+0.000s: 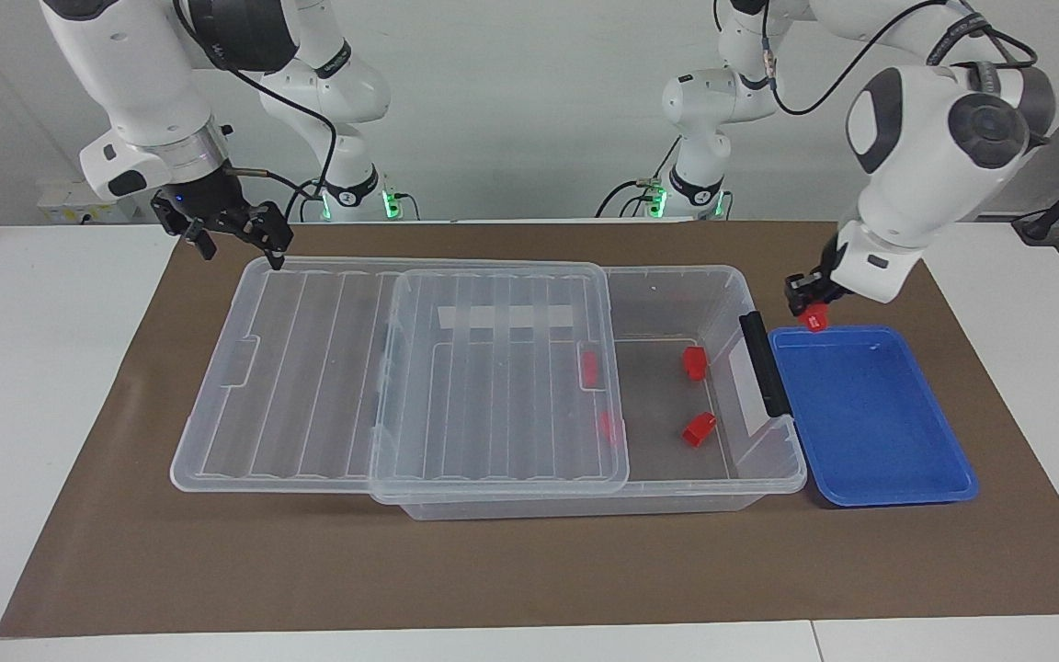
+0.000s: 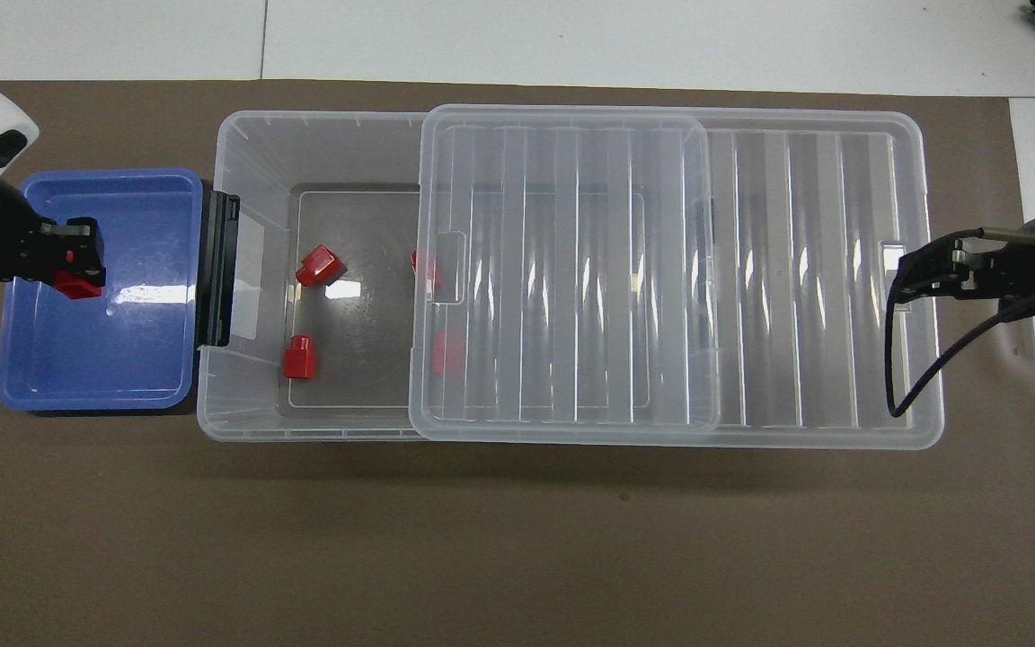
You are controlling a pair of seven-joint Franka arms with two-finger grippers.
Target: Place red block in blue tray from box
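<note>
My left gripper (image 1: 812, 308) is shut on a red block (image 1: 816, 318) and holds it well above the blue tray (image 1: 870, 423), over the tray's edge nearest the robots. In the overhead view this gripper (image 2: 75, 268) and its red block (image 2: 79, 287) are over the blue tray (image 2: 95, 359). The clear box (image 1: 677, 294) lies beside the tray, with its lid (image 1: 309, 386) slid toward the right arm's end. Two red blocks (image 1: 695, 363) (image 1: 698, 428) lie in the uncovered part. Two more (image 1: 590, 368) (image 1: 609, 425) show through the lid. My right gripper (image 1: 240, 241) is open over the lid's end.
The box's dark grey end clip (image 1: 764, 363) stands against the tray. A brown mat (image 1: 529, 570) covers the table under everything. The lid (image 2: 841, 270) overhangs the box toward the right arm's end.
</note>
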